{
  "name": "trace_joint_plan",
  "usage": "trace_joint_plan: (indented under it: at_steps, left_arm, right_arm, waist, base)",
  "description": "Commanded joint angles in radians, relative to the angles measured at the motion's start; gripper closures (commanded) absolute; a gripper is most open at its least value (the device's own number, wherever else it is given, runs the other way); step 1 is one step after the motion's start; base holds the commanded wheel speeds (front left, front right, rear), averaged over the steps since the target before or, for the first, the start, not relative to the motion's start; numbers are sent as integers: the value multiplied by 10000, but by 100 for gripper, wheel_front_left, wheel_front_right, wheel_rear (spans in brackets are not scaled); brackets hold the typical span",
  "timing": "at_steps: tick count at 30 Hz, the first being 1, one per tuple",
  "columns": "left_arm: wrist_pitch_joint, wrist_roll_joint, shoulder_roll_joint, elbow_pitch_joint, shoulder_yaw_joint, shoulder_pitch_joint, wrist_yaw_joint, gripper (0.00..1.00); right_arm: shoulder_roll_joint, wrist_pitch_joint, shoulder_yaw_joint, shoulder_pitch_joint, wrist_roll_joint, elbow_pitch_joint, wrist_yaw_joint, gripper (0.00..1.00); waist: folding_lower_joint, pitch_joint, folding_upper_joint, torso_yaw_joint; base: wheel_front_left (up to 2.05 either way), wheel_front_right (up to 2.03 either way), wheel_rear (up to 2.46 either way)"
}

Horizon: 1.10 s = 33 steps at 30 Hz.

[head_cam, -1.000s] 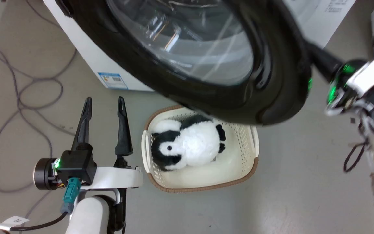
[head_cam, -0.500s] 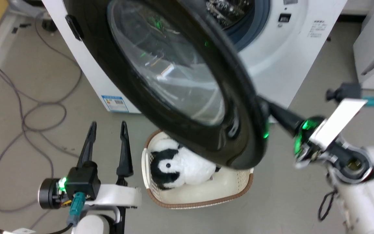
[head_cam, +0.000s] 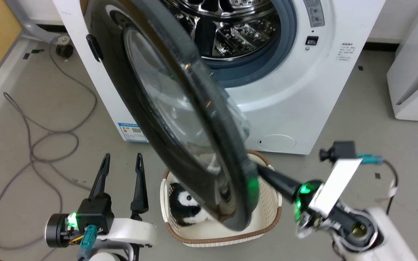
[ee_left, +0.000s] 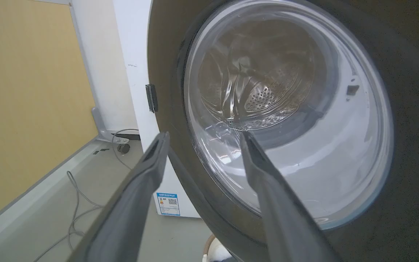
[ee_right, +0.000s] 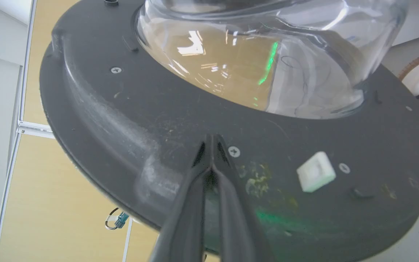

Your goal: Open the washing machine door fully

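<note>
The door [head_cam: 165, 108] stands partly open, swung out from the washer [head_cam: 303, 90] on its hinge at the left of the head view, its lower rim hanging over a basket [head_cam: 267, 203] on the floor that holds a plush penguin [head_cam: 183, 208]. The steel drum [head_cam: 230, 25] shows behind it. The right pincer [head_cam: 263, 171] is clenched, its 2 fingers [ee_right: 227, 203] pressed together, with the tips against the door's dark grey inner face, just below the glass bowl [ee_right: 267, 54]. The left pincer [head_cam: 122, 157] is released and empty, with its fingers apart, low in front of the door's glossy outer face and clear of it. A grey cable [head_cam: 31, 145] loops over the floor.
</note>
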Motion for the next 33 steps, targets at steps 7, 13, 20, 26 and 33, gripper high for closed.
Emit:
trace_joint_plan:
  at_steps: [7,13,20,26,33]
  left_arm:
    - [-55,45,4,166,72,376,-8,0]
    - [-55,55,4,311,141,573,-55,0]
    - [-55,69,4,374,232,765,-100,0]
    - [-55,62,4,363,274,815,-118,0]
    - [-55,77,4,330,364,937,-115,0]
  right_arm:
    - [337,-75,495,1076,75,-370,16,100]
    - [313,-597,355,1824,-12,-774,16,100]
    - [155,-2639,-535,2315,-760,-2040,16,100]
    - [-164,-5051,-1042,2567,-2058,-2567,16,100]
    - [-842,-8160,-1399,2813,-4614,-2447,16,100]
  waist:
    - [1,-373,0,-49]
    - [1,-691,0,-158]
    - [1,-971,0,-311]
    - [1,-1076,0,-381]
    - [1,-1227,0,-492]
  base:
    - [0,0,0]
    - [0,0,0]
    - [0,0,0]
    - [0,0,0]
    - [0,0,0]
